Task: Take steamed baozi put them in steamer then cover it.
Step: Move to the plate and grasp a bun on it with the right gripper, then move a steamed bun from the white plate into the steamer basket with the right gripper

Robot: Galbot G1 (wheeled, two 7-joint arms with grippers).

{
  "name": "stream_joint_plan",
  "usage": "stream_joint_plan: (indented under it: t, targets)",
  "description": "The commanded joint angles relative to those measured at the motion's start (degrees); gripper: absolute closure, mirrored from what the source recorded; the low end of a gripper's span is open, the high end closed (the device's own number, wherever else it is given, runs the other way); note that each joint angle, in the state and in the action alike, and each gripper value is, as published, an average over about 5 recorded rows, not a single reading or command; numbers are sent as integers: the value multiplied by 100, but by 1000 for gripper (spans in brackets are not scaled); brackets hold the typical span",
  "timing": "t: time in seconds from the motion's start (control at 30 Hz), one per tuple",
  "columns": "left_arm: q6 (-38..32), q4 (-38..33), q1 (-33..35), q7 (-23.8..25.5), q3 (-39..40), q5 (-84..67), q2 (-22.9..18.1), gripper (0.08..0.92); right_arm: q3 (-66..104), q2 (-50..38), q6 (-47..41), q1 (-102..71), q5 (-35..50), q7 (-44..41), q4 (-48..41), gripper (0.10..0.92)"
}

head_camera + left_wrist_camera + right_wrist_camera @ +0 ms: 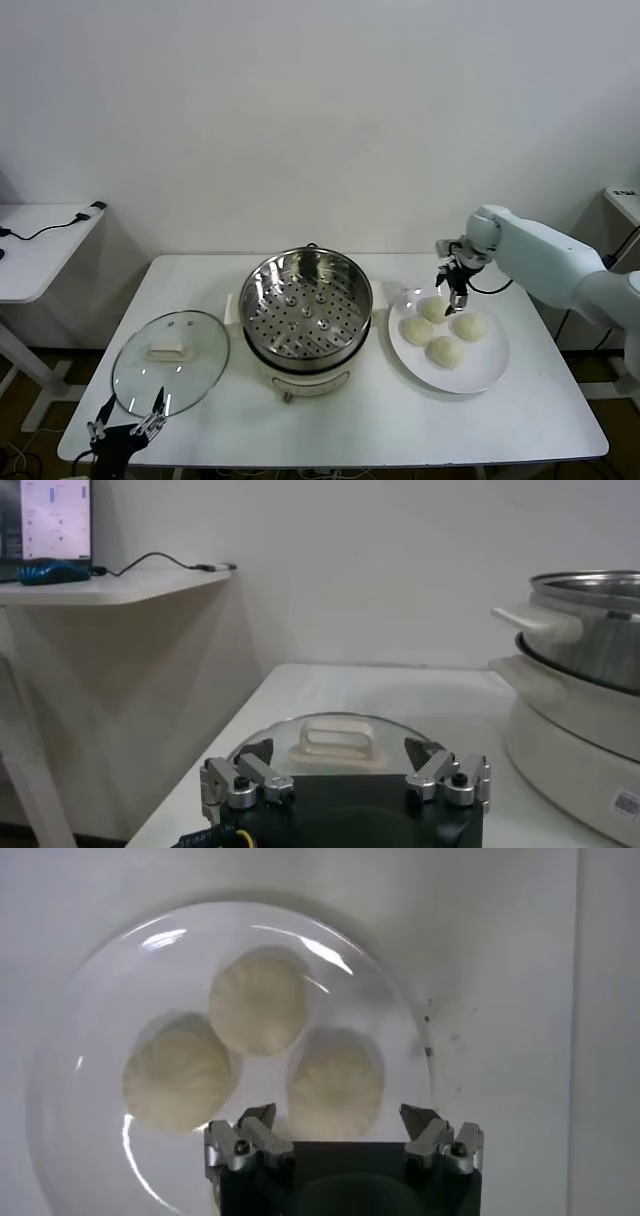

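Four cream-white baozi lie on a white plate (485,372) at the right of the table; the far one (433,309) is nearest my right gripper (452,298). That gripper is open and hovers just above it, empty. In the right wrist view three baozi show, and the nearest one (335,1083) lies just ahead of my open right gripper (338,1120). The steel steamer (305,310) stands uncovered at the table's middle, its perforated tray bare. The glass cover (170,360) lies flat on the table at the left. My left gripper (130,410) is open, raised well above the table's front-left edge, just short of the cover.
In the left wrist view the cover's cream handle (333,742) lies ahead of my open left gripper (340,755), with the steamer's base and side handle (560,670) to one side. A white side table (40,245) with a cable stands beyond the table's left end.
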Motion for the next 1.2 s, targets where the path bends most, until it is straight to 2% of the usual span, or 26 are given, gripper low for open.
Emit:
stream_joint_plan:
  t: [0.03,0.27,0.5,0.73,0.93,1.2]
  targets:
    - [-7,30,-1,-5,8,8,5,177,156,289,-52,-234,-152,70,-481,203]
    - [-10,48,-7,-9,20,14,21,177,254,323,-78,-312,-206,110,-530,208]
    - [-9,48,-21,-17,49,56,19,177,378,359,-74,-347,-187,191,-589,289]
    - [-65,45,21,-24,35,93,22,177,363,289,-49,-283,-134,125,-396,304]
    - [-79,-24,70,-31,38,120,-1,177,-299,-127,33,618,149,-44,401,308]
    - [-37,-184,78,-28,98,175,-47,177,-1759,-163,877,3353,1151,-481,2145,304]
